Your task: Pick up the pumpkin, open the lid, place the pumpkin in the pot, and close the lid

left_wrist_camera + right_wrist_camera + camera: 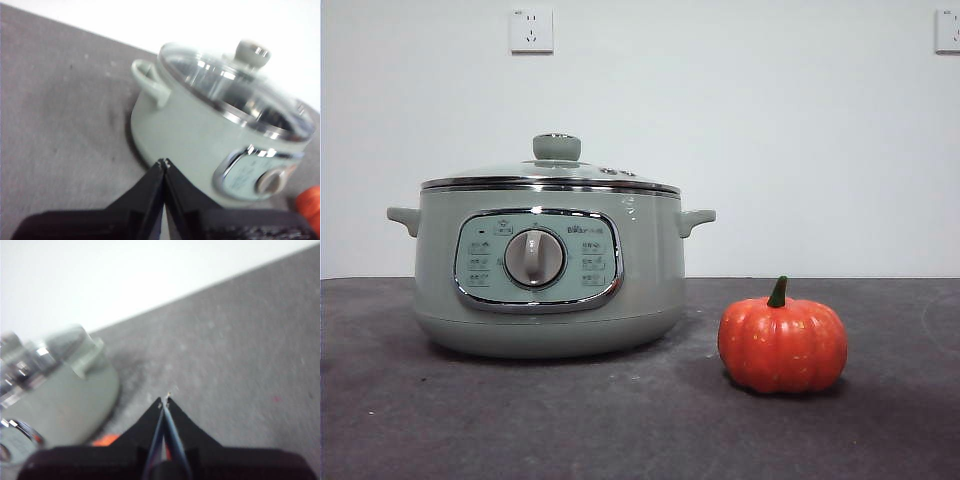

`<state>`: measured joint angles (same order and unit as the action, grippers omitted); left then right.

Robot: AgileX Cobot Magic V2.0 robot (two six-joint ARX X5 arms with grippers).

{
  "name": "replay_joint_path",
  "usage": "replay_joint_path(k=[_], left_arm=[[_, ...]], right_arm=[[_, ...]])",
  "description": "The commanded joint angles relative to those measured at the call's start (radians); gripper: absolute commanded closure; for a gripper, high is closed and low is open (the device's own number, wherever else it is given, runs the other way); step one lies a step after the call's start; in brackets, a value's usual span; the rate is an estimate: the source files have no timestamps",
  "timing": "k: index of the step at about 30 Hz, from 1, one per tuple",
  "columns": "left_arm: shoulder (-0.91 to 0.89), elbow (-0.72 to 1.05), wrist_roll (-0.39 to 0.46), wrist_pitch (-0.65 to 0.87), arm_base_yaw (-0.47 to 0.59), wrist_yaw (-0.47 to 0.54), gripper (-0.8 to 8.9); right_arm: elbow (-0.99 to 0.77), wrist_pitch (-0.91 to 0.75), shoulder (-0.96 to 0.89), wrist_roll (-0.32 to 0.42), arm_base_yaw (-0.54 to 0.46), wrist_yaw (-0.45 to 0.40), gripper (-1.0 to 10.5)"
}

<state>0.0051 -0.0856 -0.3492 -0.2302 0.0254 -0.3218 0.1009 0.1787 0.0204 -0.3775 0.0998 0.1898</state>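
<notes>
Two grippers are seen raised above the table, neither at work: the left gripper (164, 163) and the right gripper (165, 401) are each clenched on nothing, jaw tips pressed together. Nearest on the dark table (410, 420), at the right, the pumpkin (782, 346) is set upright and apart from everything, probably so that it can be grasped freely. Farther back and to the left, the pot (548, 270) is stood with its dial facing forward, and the lid (552, 172) is seated on its rim, not yet lifted.

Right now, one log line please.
orange ribbed pumpkin: on table beside sage-green pot | chrome-rimmed lid: on | left gripper, right gripper: shut, empty
</notes>
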Motion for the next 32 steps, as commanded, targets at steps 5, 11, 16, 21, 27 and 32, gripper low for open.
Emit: replay_joint_path(k=[5,11,16,21,27,32], left_arm=[[0.029,-0.151,-0.016,-0.109,0.002,-0.001,8.21],[0.112,-0.311,0.034,-0.228,0.002,-0.046,8.21],[0.214,-0.456,0.167,-0.36,0.002,-0.125,8.21],[0.323,-0.597,0.296,-0.503,0.002,-0.201,8.21],[0.419,-0.734,0.407,-0.617,0.002,-0.251,8.22],[0.475,-0.821,0.444,-0.689,0.001,-0.286,8.22]], right_arm=[[0.157,0.056,0.134,-0.017,0.0,0.026,9.6],[0.362,0.171,0.331,0.087,0.0,0.157,9.6],[0.548,0.335,0.501,0.19,0.0,0.28,9.6],[0.752,0.547,0.639,0.328,0.001,0.365,9.6],[0.94,0.769,0.739,0.468,0.003,0.388,9.6],[1.01,0.884,0.764,0.515,0.014,0.387,9.6]])
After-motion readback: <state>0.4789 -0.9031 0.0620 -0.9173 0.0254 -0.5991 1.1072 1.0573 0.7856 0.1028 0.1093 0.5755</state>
